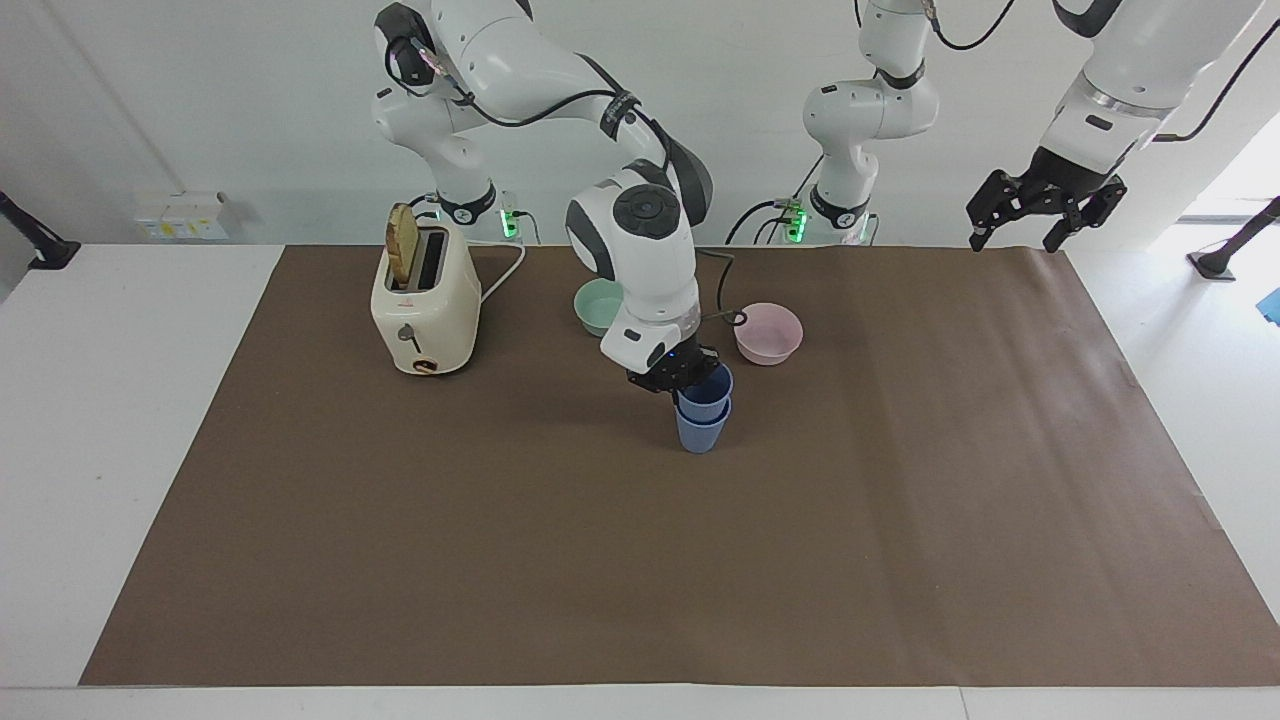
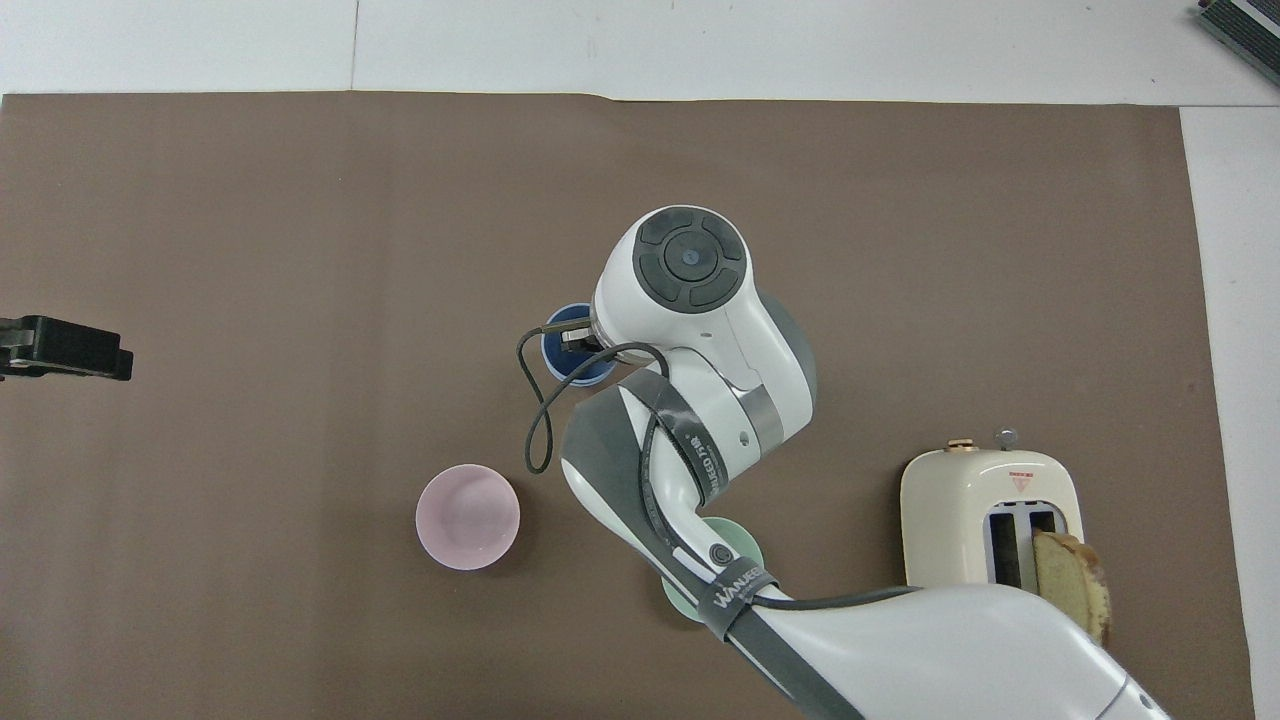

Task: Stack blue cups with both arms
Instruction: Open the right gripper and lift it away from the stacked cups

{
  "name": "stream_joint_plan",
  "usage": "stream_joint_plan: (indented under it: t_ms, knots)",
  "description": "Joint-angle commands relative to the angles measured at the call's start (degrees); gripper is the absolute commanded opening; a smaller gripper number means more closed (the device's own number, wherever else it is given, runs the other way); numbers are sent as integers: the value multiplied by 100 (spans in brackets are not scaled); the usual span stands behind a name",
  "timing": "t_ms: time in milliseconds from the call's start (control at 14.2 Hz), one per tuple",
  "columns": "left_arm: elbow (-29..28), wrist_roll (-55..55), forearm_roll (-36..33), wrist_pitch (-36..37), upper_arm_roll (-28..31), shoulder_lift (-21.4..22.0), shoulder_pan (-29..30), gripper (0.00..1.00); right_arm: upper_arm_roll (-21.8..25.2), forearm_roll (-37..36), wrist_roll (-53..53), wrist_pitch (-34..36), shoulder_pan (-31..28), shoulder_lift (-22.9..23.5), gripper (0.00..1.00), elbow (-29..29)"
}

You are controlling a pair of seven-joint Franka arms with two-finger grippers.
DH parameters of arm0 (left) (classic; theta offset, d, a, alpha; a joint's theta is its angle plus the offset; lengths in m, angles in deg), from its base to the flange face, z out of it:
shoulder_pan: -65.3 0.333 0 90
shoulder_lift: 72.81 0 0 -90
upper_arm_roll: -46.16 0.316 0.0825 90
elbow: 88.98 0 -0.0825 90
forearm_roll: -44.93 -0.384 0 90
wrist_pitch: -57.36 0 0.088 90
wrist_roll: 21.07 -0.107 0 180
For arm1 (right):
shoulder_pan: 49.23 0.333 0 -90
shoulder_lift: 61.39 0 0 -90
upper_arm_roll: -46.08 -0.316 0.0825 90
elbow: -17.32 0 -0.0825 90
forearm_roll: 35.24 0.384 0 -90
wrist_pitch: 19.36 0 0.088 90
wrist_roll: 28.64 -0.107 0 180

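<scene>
Two blue cups stand mid-table, one nested in the other. The lower cup [image 1: 702, 433] stands on the brown mat. The upper cup [image 1: 707, 391] sits deep inside it, with only its top band showing. My right gripper [image 1: 683, 373] is shut on the upper cup's rim, on the side toward the right arm's end. In the overhead view the right arm's wrist hides that gripper, and only part of the cups [image 2: 572, 366] shows. My left gripper [image 1: 1043, 214] waits open and empty in the air over the mat's side edge at the left arm's end; it also shows in the overhead view [image 2: 62, 348].
A pink bowl [image 1: 768, 332] and a mint-green bowl [image 1: 598, 305] sit nearer to the robots than the cups. A cream toaster [image 1: 425, 300] with a slice of bread in it stands toward the right arm's end. A brown mat [image 1: 640, 560] covers the table.
</scene>
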Motion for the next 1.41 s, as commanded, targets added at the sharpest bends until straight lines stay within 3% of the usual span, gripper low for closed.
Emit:
stream_joint_plan:
  t_ms: [0,70,211,705,775,846,916,987,1339]
  knots:
    - [-105,30,43,-91,-39,29,55,100,-41,-128,-96,-165,-59,-37,0,160]
    - [-114,12,43,-99,-48,29,55,100,-41,-119,-96,-165,-51,-37,0,160]
    - [-105,3,43,-108,-48,29,55,100,-50,-119,-96,-191,-59,-37,33,151]
    - [-87,38,52,-56,-48,73,98,100,-41,-111,-114,-95,2,-28,36,99]
    - [-79,38,52,-99,-48,73,125,100,-41,-111,-105,-60,11,-37,42,81]
    - [-79,29,52,-100,-48,73,116,100,-33,-128,-96,-34,2,-63,62,55]
    - [-79,38,52,-82,-48,64,90,100,-15,-146,-96,45,-15,-98,94,-24]
    - [-79,56,52,-82,-48,73,64,100,-24,-181,-79,229,-68,-125,100,-120]
    - [-114,56,60,-99,-66,91,46,100,3,-155,70,960,-427,-546,100,-508]
